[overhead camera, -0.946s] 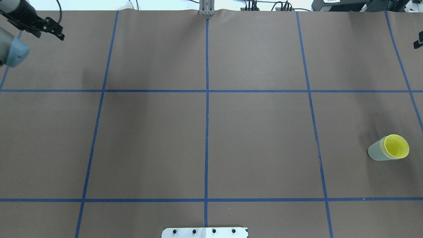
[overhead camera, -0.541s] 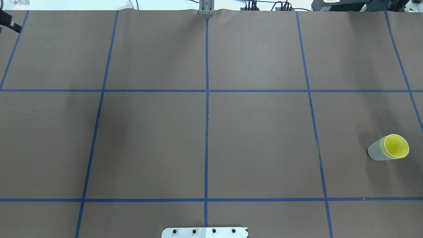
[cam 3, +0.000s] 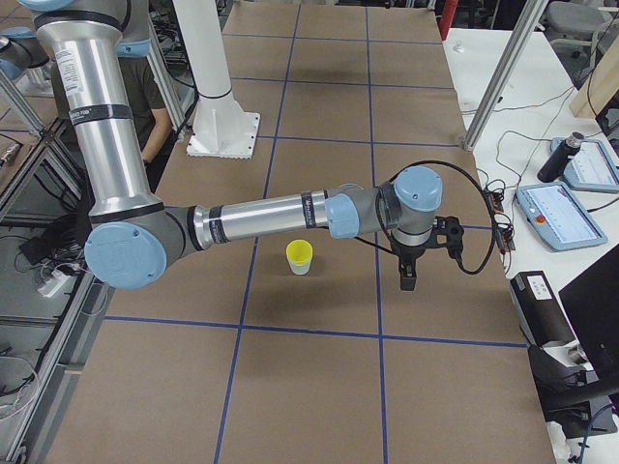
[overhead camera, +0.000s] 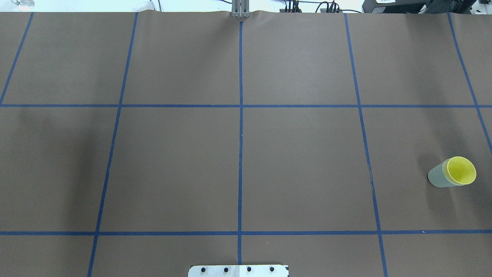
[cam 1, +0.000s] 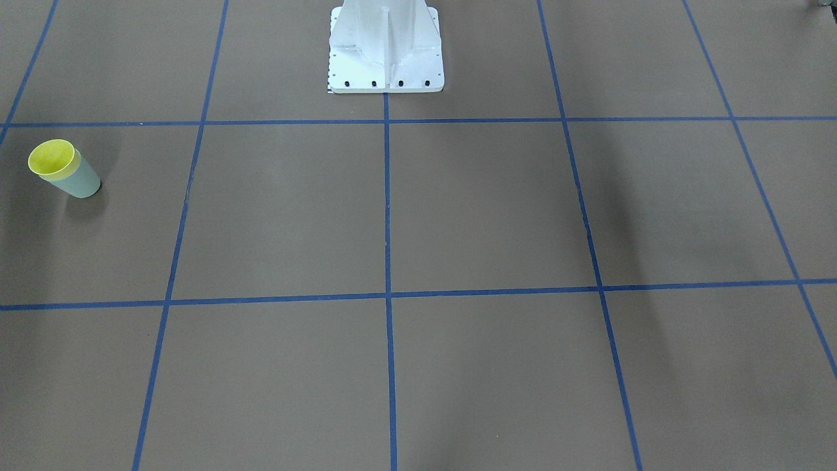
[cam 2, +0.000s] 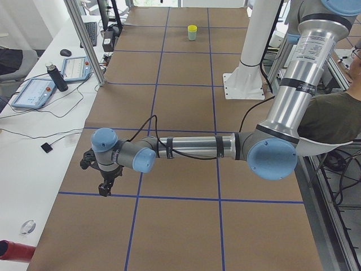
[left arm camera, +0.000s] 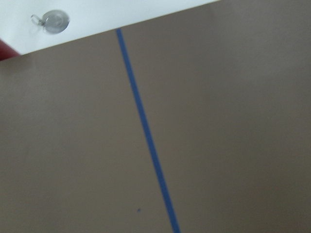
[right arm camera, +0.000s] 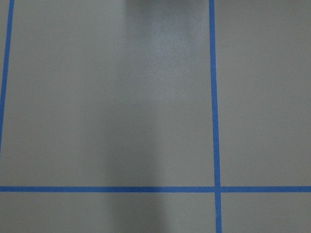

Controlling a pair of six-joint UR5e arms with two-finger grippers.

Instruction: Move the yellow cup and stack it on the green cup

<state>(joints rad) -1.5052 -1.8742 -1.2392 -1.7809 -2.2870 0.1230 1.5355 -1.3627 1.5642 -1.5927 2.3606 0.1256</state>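
Note:
The yellow cup (overhead camera: 461,170) sits nested inside the green cup (overhead camera: 436,179), and the pair stands upright near the table's right side. The stack also shows in the front view, yellow cup (cam 1: 51,159) in green cup (cam 1: 83,184), and in the right side view (cam 3: 299,253). My right gripper (cam 3: 406,281) shows in the right side view. It hangs a little beyond the stack, apart from it. My left gripper (cam 2: 104,189) shows only in the left side view, high over the table's far left end. Both are open.
The robot's white pedestal (cam 1: 386,46) stands at the table's middle rear edge. Blue tape lines (overhead camera: 240,115) divide the brown table into squares. A side bench holds tablets and a dark bottle (cam 2: 56,77). A person (cam 2: 333,118) sits behind the robot.
My left arm has moved out of the overhead view past its top left corner. The tip of my right gripper has left its right edge. The stacked cups have not moved.

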